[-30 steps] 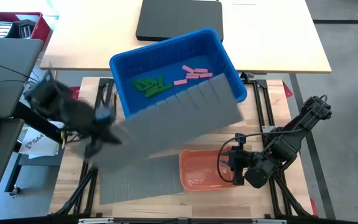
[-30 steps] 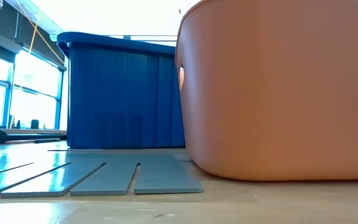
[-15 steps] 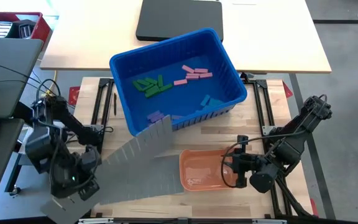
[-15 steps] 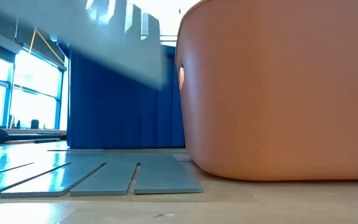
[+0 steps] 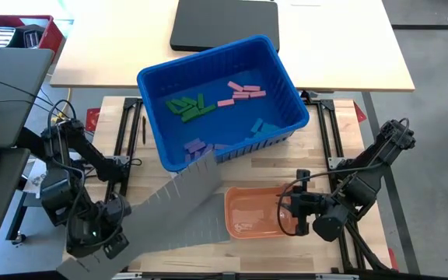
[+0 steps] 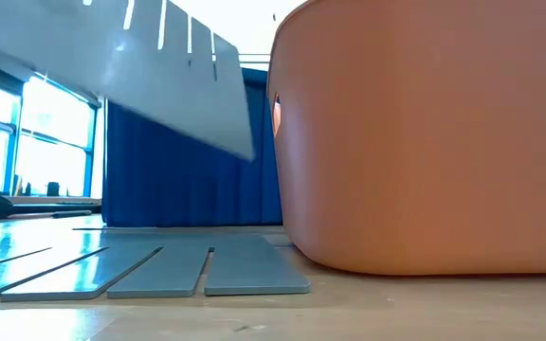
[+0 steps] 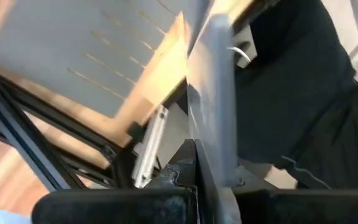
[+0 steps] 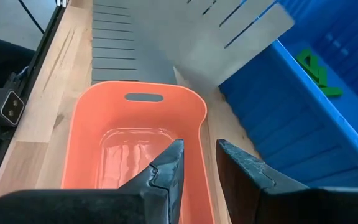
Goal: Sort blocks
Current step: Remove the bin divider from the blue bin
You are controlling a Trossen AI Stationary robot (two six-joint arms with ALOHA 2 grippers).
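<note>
The blocks lie in a blue bin (image 5: 216, 93) at the table's far middle: green (image 5: 189, 107), pink (image 5: 239, 93), blue (image 5: 259, 126) and purple (image 5: 197, 145). My left gripper (image 5: 103, 241), near the table's near left corner, is shut on a grey slotted divider sheet (image 5: 177, 198). The sheet slants down toward the bin and also shows in the low view (image 6: 159, 76). My right gripper (image 8: 197, 152) is part open above the right end of an orange tray (image 5: 251, 214), which stands on the table in front of the bin. My left gripper pinches the divider sheet near its near-left end (image 7: 199, 163), the sheet edge-on between the two fingers. The fingers come from above, slanting down. The sheet is lifted clear of the table, its slotted free end (image 5: 208, 167) by the bin's near wall. My right gripper holds nothing, its fingers clear above the tray. The fingers come from the table's right, slanting down. The tray rests upright on the table.
A second grey slotted sheet (image 5: 201, 227) lies flat on the table under the lifted one, left of the tray. A black case (image 5: 224, 23) lies on the pale tabletop beyond the bin. A red box (image 5: 18, 31) stands at the far left.
My left gripper has swung toward the table's near left corner, sinking and rolling, with the divider sheet still in its hold. The sheet, which hung over the bin's near part, has come away from it and now slants in front of it. The blue and purple blocks are uncovered.
</note>
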